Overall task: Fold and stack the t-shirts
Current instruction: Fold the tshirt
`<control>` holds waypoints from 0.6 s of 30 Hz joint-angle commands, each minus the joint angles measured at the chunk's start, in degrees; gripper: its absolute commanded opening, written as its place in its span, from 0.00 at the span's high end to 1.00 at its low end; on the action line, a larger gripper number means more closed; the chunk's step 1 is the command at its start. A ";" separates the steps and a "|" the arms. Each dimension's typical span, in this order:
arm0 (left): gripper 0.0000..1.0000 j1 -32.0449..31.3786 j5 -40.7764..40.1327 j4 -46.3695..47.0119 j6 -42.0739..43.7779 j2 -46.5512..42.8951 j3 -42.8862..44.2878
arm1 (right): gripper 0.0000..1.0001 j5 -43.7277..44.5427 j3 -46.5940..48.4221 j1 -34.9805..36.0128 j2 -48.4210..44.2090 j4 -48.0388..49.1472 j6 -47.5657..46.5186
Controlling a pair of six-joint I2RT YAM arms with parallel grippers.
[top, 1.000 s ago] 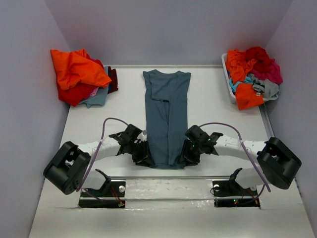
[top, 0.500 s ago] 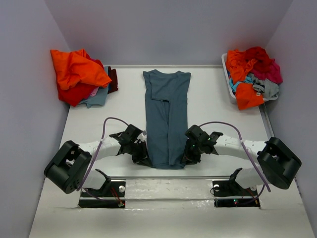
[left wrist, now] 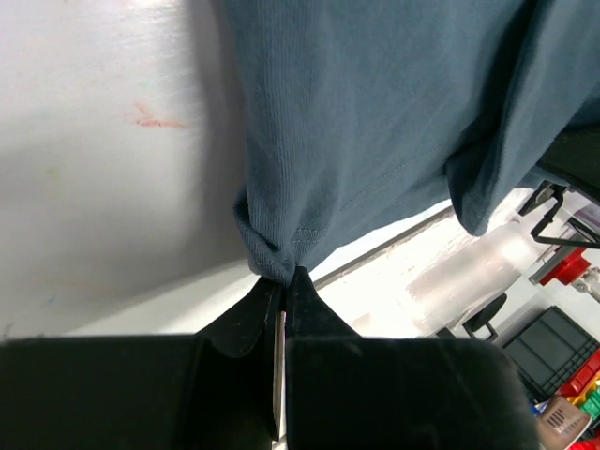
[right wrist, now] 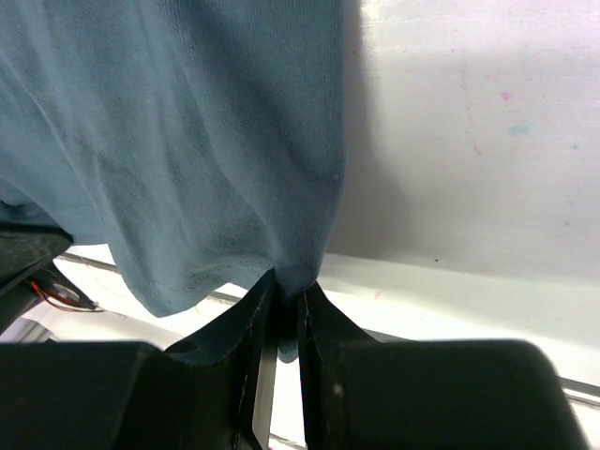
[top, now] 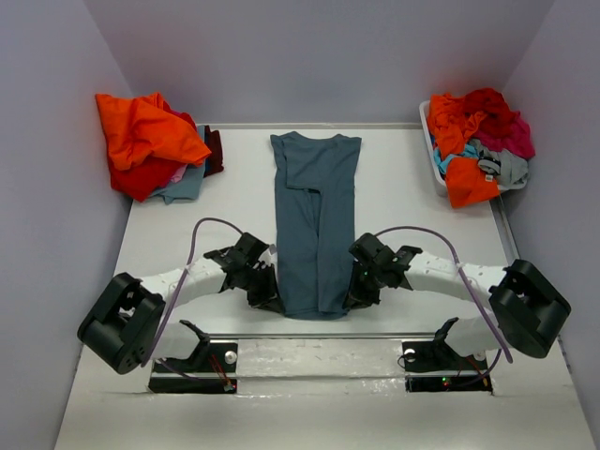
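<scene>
Slate-blue tee (top: 317, 225) near corners pinched — L tool (left wrist: 283, 281), R tool (right wrist: 287, 298).

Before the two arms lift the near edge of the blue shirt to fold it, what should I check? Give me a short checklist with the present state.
1. Left gripper shut on the near-left hem corner of the slate-blue t-shirt: ok.
2. Right gripper shut on the near-right hem corner: ok.
3. Every cloth layer caught in each pinch: cannot tell.
4. Shirt lies as a straight narrow strip: ok.
5. Orange pile and basket stand apart from the shirt: ok.
</scene>
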 commanded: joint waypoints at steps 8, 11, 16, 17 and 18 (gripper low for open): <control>0.94 -3.01 -2.24 -6.96 0.83 -6.56 2.86 | 0.83 0.43 6.09 -0.09 -5.59 -9.87 -4.34; 0.94 -5.47 -3.21 -8.55 0.13 -7.00 4.70 | 0.83 0.34 7.41 -0.09 -7.17 -12.50 -5.30; 0.94 -7.93 -3.92 -10.57 -1.02 -8.31 6.29 | 0.84 -0.27 8.21 -0.09 -9.19 -15.32 -6.19; 0.94 -8.72 -4.01 -11.10 -1.37 -8.75 6.82 | 0.84 -0.53 8.12 -0.09 -9.72 -15.67 -6.10; 0.94 -8.73 -4.09 -11.97 -1.54 -9.19 7.00 | 0.85 -0.71 8.12 -0.09 -10.16 -16.02 -6.01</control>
